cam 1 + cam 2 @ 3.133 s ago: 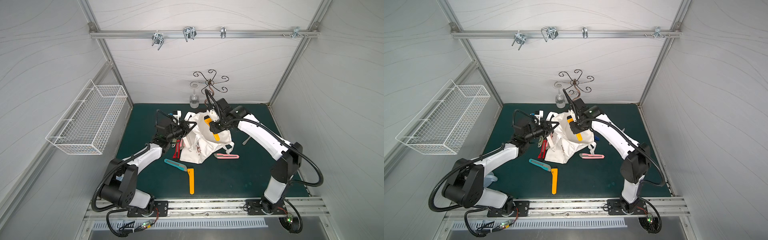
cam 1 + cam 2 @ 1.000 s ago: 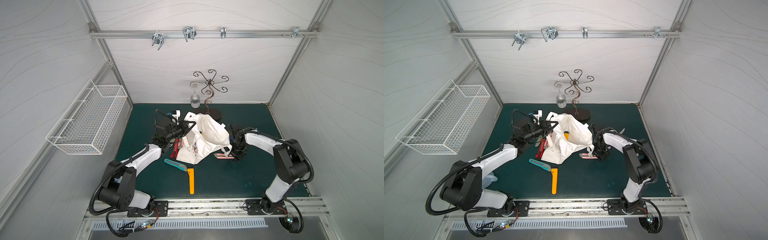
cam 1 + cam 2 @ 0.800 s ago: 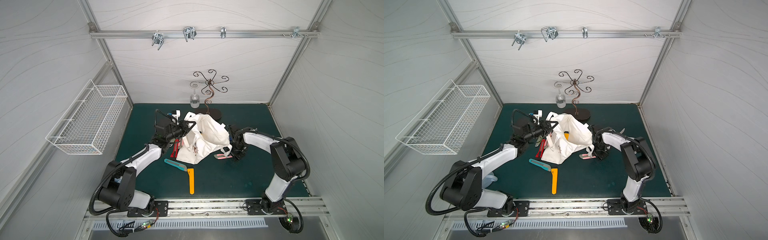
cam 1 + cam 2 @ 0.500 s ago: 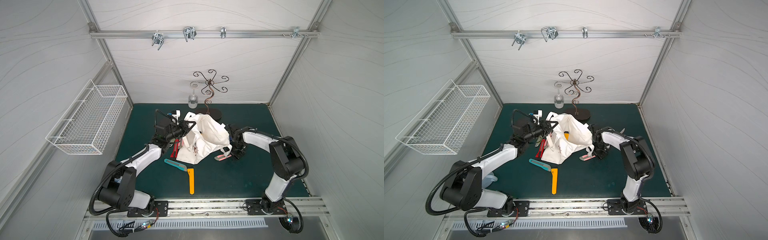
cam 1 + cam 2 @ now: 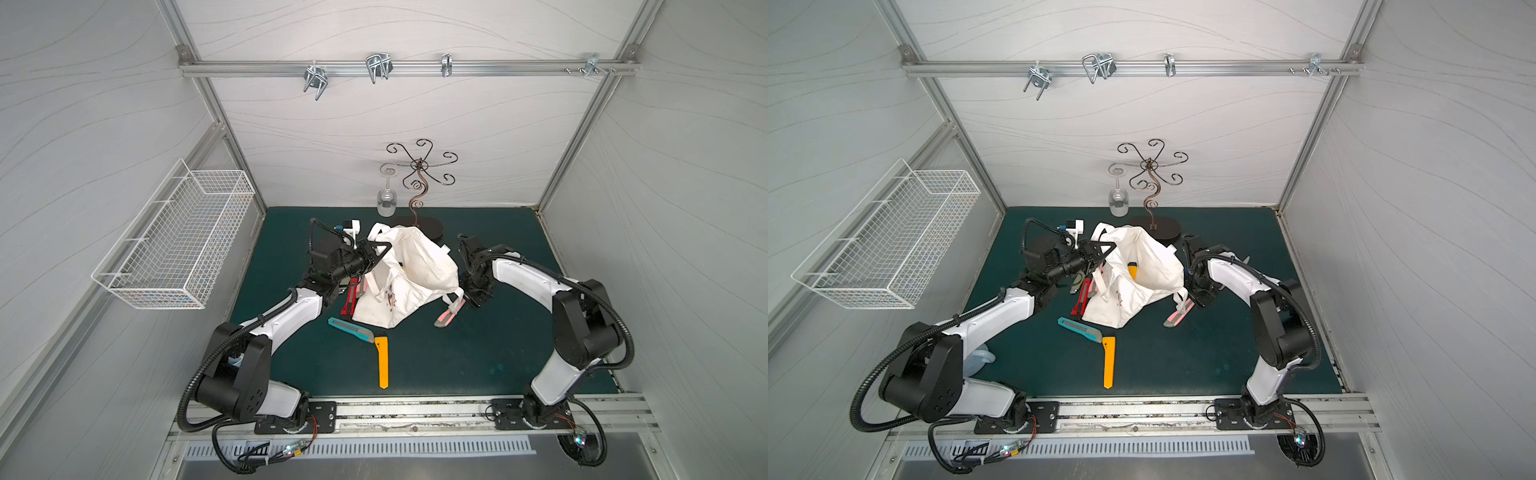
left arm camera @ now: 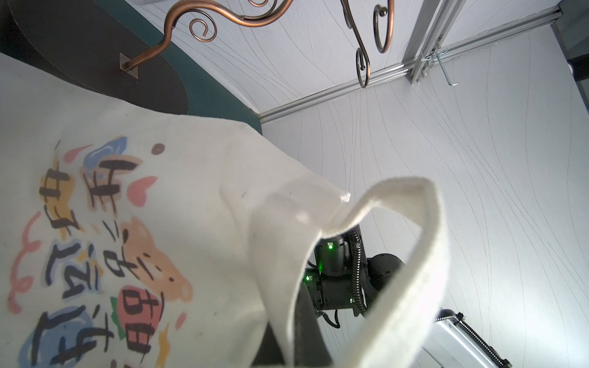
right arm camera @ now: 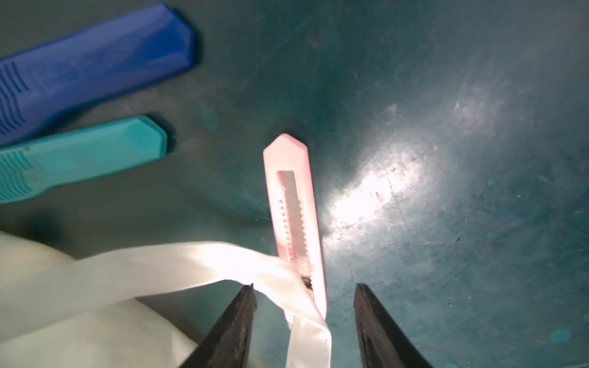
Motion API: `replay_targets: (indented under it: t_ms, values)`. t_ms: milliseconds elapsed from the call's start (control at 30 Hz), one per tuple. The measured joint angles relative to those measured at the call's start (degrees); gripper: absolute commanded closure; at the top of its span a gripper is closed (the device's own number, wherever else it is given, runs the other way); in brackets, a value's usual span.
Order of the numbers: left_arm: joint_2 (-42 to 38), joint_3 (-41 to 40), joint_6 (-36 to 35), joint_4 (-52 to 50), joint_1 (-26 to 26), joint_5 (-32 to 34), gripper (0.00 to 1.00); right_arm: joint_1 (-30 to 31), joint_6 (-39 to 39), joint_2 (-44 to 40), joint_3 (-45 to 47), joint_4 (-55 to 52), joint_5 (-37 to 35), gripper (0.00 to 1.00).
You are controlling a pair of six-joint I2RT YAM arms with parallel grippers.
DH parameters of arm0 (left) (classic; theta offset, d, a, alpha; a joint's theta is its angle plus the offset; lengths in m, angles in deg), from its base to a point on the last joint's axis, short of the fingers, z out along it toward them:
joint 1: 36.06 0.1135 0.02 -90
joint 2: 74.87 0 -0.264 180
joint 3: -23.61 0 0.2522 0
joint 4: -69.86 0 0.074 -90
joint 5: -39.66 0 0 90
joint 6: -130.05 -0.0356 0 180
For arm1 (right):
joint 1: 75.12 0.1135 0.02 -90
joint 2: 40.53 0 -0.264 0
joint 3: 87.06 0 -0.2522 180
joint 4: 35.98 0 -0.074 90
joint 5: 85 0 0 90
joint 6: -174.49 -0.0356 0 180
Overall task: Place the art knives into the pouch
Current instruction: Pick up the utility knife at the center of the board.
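After right arm dropped beside off-white canvas tote pouch point(image 5: 419, 266), pink plastic art knife point(image 7: 291, 197) swung askew on green mat point(image 5: 457, 365); right gripper point(image 7: 304, 286) open astride it, strap point(image 7: 159, 270) perhaps snagging pickup. Left gripper point(image 5: 380, 251) pinches pouch rim.

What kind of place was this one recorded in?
Probably a lab robot test cell: white panels in an aluminium frame, left arm and right arm bolted to a front rail by a green mat.

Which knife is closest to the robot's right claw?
The pink knife, the only one between the right gripper's open fingers, with the pouch handle lying across it. The blue knife and teal knife lie off to one side.
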State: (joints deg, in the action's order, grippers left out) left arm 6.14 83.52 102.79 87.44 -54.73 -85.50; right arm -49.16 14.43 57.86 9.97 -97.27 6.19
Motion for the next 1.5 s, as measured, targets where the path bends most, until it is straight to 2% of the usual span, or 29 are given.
replay_targets:
  t_ms: [400,700,1133,1500]
  values:
    - [-0.3,-0.3,0.0,0.0,0.8,0.0,1.00,-2.2,7.5,8.0,-2.9,0.8,1.5,0.42]
    - [-0.3,-0.9,0.0,0.2,0.8,0.0,1.00,-2.0,12.3,10.9,-3.5,1.6,2.8,0.45]
    - [-0.7,-1.2,0.0,0.2,0.8,0.0,1.00,1.8,14.8,11.8,-4.3,1.2,2.7,0.69]
    - [-1.0,-1.4,0.0,0.2,0.8,0.0,1.00,1.6,16.3,10.6,-3.0,2.0,3.4,0.76]
